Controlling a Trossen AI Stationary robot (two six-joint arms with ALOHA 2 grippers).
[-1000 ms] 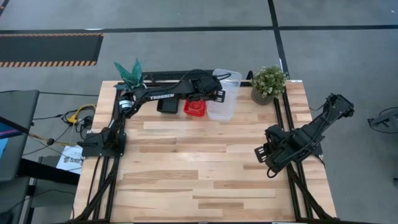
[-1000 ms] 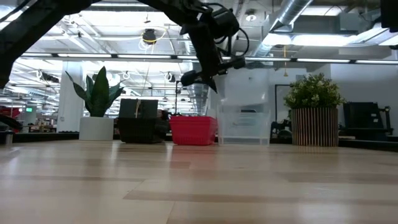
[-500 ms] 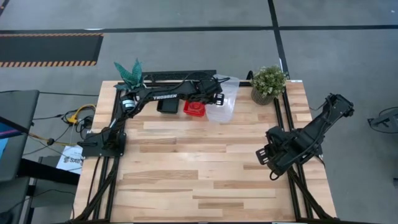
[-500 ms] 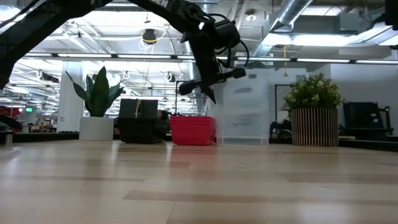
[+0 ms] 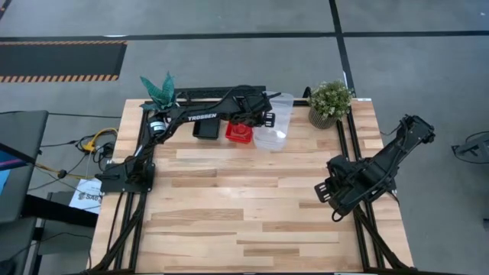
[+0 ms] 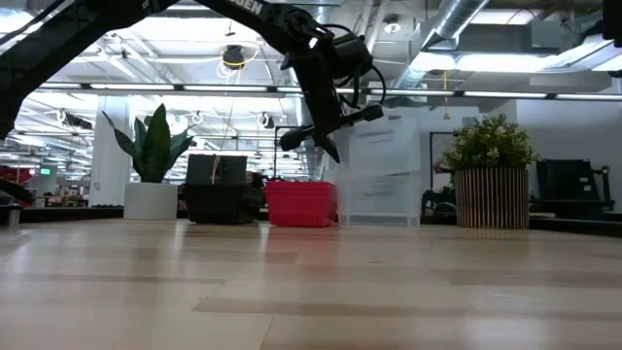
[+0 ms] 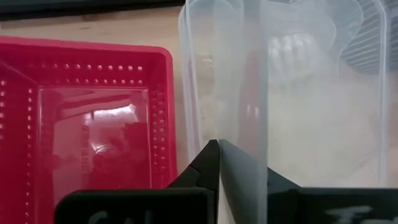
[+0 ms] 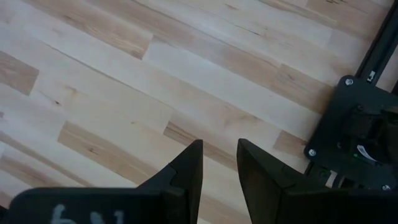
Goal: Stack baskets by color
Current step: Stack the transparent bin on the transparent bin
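My left gripper (image 5: 263, 121) reaches along the table's far edge and is shut on a clear basket (image 5: 279, 116), which hangs tilted in the low view (image 6: 384, 156). Below it another clear basket (image 6: 379, 204) seems to stand on the table. Beside them a red basket (image 5: 239, 131) with perforated sides (image 7: 81, 118) and a black basket (image 5: 204, 128) rest flat on the wood. My right gripper (image 8: 219, 163) hovers over bare table at the right side (image 5: 336, 191), open a little, with nothing between its fingers. My left gripper pinches a side wall of the clear basket (image 7: 231, 163) between its two fingers, one finger (image 7: 205, 171) on each face of the wall. The fingers slant down from the table's left. The basket is tilted and lifted off the table.
A spiky green plant in a white pot (image 5: 158, 92) stands at the far left corner, and a bushy plant in a ribbed pot (image 5: 330, 103) at the far right. The middle and near part of the wooden table (image 5: 244, 206) is bare.
My left gripper has sunk a little and rolled, still shut on the clear basket. The basket has tipped from lying squarely over the one below to hanging slanted.
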